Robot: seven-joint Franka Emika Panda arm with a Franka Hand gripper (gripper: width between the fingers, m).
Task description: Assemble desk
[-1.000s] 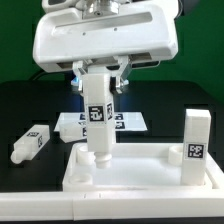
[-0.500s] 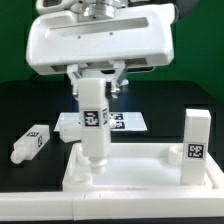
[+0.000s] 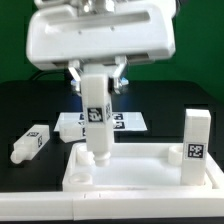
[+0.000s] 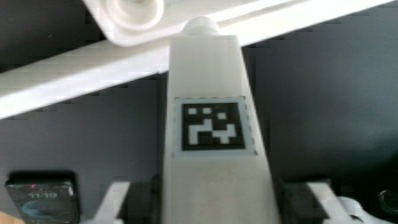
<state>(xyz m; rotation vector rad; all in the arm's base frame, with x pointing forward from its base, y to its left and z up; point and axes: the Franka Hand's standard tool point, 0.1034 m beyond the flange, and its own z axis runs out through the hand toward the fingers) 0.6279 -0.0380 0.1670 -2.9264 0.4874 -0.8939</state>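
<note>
Clamping the first leg (image 3: 96, 115) high on its shaft, the pincer (image 3: 97, 88) is closed on two opposite faces and holds it upright; gripping that high leaves the lower end free to meet the panel (image 3: 140, 172), which lies flat on the black table (image 3: 20, 105) with its rim up. The first leg's foot hangs above the panel, toward the corner on the exterior view's left; in the wrist view a round hole (image 4: 134, 14) shows just beside the leg's far end, and that end does not sit in a socket. I judge the upright hold is there to have the leg square to the panel while it is seated or turned home; a tilt here could jam it. A second leg (image 3: 195, 140) stands upright at the corner on the exterior view's right, apparently fitted; a third leg (image 3: 30, 143) lies loose on the table, well apart on the exterior view's left, out of the arm's way. The marker board (image 3: 128, 122) lies behind the panel; I count the desk as partly built.
</note>
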